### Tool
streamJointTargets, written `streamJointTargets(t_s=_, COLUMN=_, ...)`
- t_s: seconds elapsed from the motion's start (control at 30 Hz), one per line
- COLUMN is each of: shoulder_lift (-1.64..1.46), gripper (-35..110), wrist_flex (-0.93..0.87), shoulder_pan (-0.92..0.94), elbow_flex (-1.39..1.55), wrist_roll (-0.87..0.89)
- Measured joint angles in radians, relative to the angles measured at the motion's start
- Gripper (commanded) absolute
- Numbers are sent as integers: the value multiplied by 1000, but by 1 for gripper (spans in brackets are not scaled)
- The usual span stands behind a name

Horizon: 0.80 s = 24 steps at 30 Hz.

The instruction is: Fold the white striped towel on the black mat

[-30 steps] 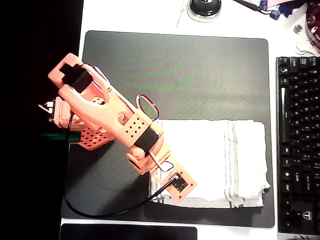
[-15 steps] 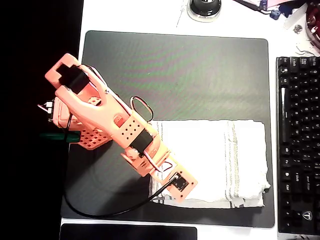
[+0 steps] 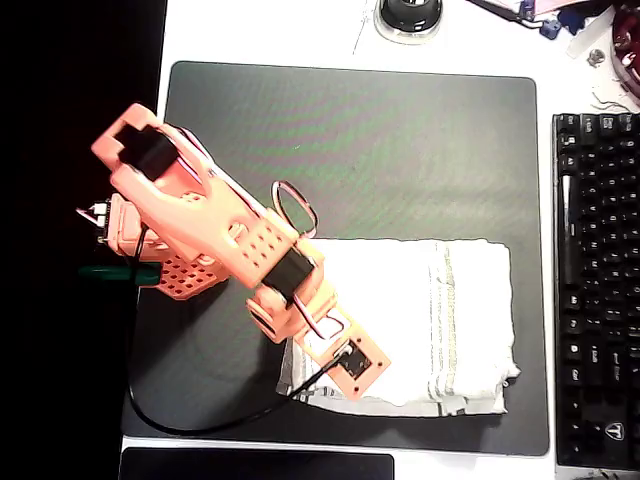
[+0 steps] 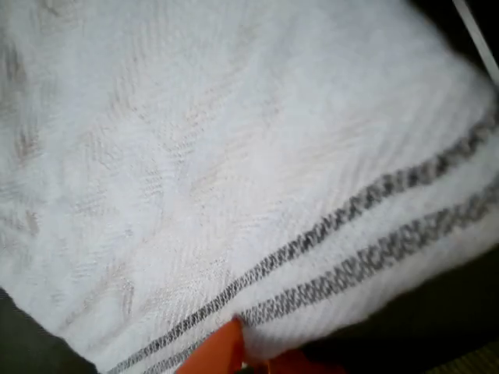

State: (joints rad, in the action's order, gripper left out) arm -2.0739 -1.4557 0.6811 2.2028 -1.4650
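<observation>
Presently: white striped towel [image 3: 420, 320], folded rectangle, lower right of the black mat [image 3: 380, 150] in the overhead view. Gripper [image 3: 335, 365] low over its lower-left corner; whether the jaws are open or closed cannot be told. Judged partly folded; further folding likely remains.

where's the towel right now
In the overhead view the white striped towel lies on the lower right part of the black mat, its left end under the orange arm's gripper, with the black keyboard to its right.
</observation>
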Motion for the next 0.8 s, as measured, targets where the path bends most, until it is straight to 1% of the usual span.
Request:
streamJointTargets(t_s=0.1, shoulder_lift=-6, gripper=0, wrist_flex=-135, shoulder_pan=12, elbow_flex=-120, wrist_roll=5)
streamJointTargets(t_s=0.23, shoulder_lift=-9, gripper=0, wrist_flex=-207, shoulder_pan=-12, elbow_flex=-278, wrist_roll=31)
streamJointTargets(t_s=0.37, shoulder_lift=67, gripper=0, wrist_flex=-204, shoulder_pan=-71, elbow_flex=-430, wrist_roll=95)
streamJointTargets(t_s=0.8, shoulder_lift=526, gripper=0, wrist_flex=-69, shoulder_pan=-267, elbow_flex=-857, wrist_roll=333)
